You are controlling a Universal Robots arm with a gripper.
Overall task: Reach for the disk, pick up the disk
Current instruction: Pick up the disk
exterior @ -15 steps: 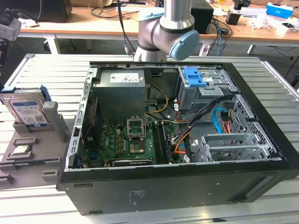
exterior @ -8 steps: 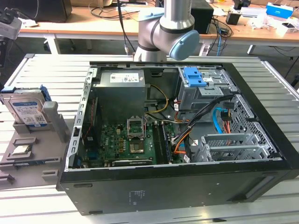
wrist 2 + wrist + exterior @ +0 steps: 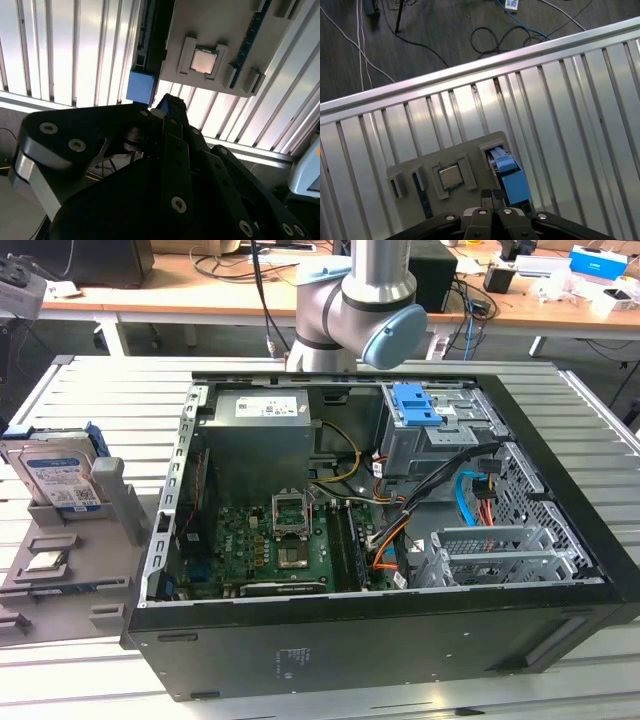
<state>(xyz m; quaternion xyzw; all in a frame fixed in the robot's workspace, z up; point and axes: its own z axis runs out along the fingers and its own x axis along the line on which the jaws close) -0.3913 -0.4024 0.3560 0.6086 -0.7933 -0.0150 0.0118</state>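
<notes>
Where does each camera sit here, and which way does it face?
Exterior view: off the arm, looking down on the computer case, the disk at the exterior view's left; the arm shows.
First wrist view: on the arm, looking down past the gripper at the disk.
Second wrist view: on the arm, looking past the gripper at the grey holder.
Both wrist views share the chip.

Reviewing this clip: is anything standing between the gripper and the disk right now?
Nothing visible does. In the first wrist view the gripper, fingers together, hangs close by the disk, which stands on edge in the grey holder. The square chip lies beside it, out of the path.
</notes>
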